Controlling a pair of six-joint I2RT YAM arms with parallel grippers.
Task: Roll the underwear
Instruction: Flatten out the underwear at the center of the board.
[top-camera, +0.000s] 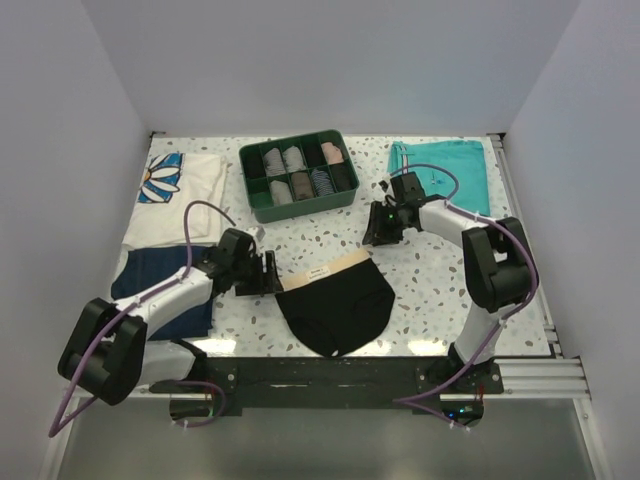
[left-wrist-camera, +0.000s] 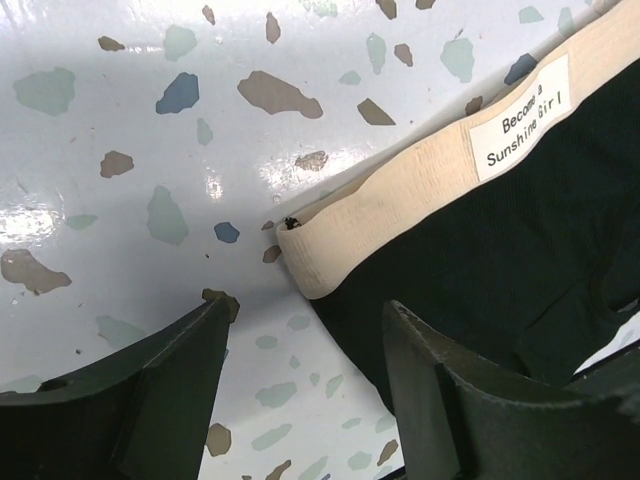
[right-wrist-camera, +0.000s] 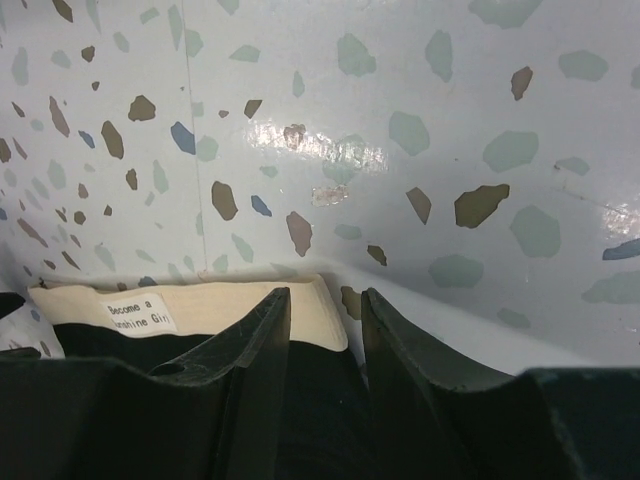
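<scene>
**Desk:** What does the top camera give you?

**Operator:** I see the underwear lying flat on the counter, near the middle, with its beige waistband along the far edge. My left end effector sits at the waistband's left end. My right end effector is just beyond the right end, on the far side. A green tray of small rolls stands farther back. Teal shorts lie at the far right, and a navy garment lies on the left under my left arm.

**Desk:** And the left wrist?

**Operator:** Its fingers are spread wide and hold nothing. Between them I see bare counter, and the waistband's end lies just ahead of the gap. The right-hand finger hangs over black fabric, though I can't tell whether it touches. There is a white label on the band.

**Desk:** Right wrist?

**Operator:** The fingers stand partly open, and mostly the waistband's end and black fabric show between them. I see nothing gripped. The waistband's right end lies at the tips, partly hidden behind the left-hand finger. I can't tell whether they are in contact.
</scene>
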